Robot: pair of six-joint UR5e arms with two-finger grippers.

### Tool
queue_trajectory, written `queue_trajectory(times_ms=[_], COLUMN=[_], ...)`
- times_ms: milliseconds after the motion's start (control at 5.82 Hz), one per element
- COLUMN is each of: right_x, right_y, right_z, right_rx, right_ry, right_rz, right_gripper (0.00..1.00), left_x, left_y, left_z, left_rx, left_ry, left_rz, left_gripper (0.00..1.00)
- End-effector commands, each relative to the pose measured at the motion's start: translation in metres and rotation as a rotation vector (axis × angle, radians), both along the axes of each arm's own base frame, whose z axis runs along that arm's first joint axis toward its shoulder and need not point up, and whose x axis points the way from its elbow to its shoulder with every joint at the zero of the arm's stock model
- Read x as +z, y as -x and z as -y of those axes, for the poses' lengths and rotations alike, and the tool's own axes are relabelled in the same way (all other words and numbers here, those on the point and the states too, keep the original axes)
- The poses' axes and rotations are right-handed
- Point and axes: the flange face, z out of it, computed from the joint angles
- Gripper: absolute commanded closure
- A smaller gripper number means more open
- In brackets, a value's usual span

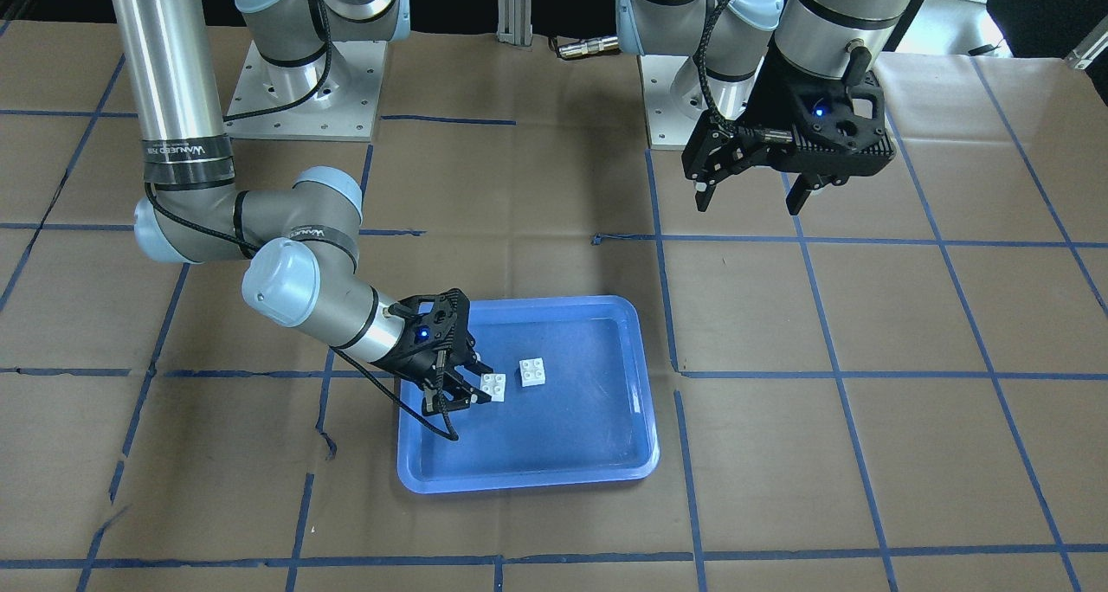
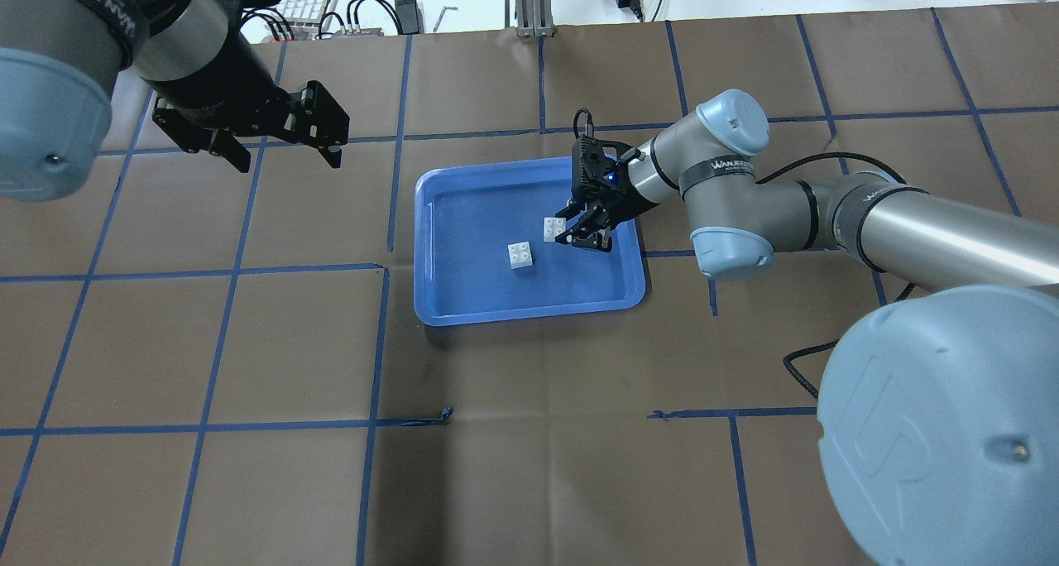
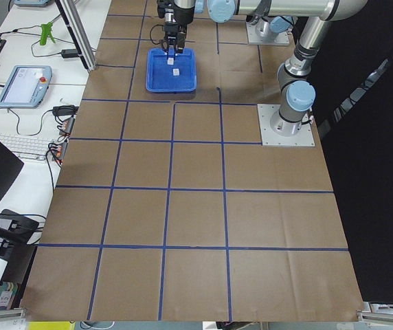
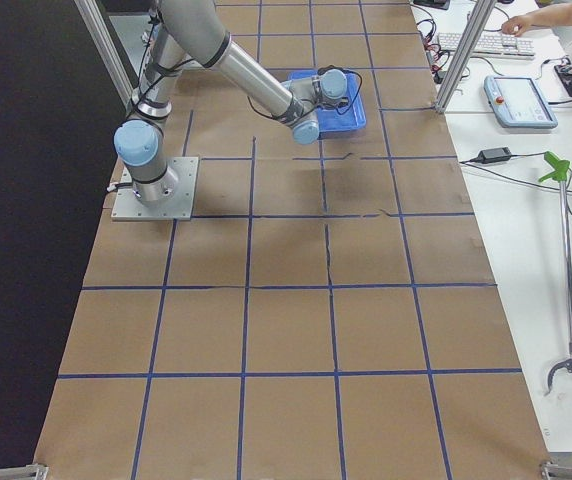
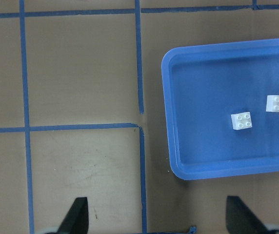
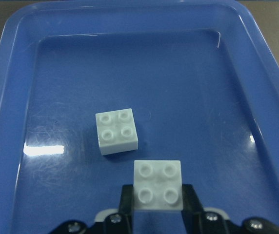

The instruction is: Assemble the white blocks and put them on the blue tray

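Over blue tray point(image 1: 528, 481), right gripper point(image 1: 479, 386) clamps 1 block point(image 1: 494, 386) (studs up)

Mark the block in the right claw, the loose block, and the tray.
held block point(image 6: 157, 185), right wrist view, studded top face.
loose block point(image 6: 116, 130), right wrist view, studded top face.
tray point(image 6: 129, 7), right wrist view, far rim.

"WANJEED" is printed on the black bands point(image 1: 187, 151) of the right arm point(image 2: 910, 218).
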Motion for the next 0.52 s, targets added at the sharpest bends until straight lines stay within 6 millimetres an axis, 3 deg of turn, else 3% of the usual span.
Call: queue_trajectory(times_ms=[0, 343], right_x=[-0.005, -0.011], right_y=[-0.006, -0.014], right_z=[-0.006, -0.016], right_rx=[0.006, 0.021], right_ry=[-0.014, -0.018], right_rz=[0.001, 0.0], right_gripper=[0.72, 0.72], left_x=[0.003, 0.005], left_y=[0.001, 0.002], left_z=[-0.003, -0.005], left_rx=[0.004, 0.061], left_ry=[-0.006, -0.006], left_rz=[-0.002, -0.011], left_gripper=[0.01, 0.01])
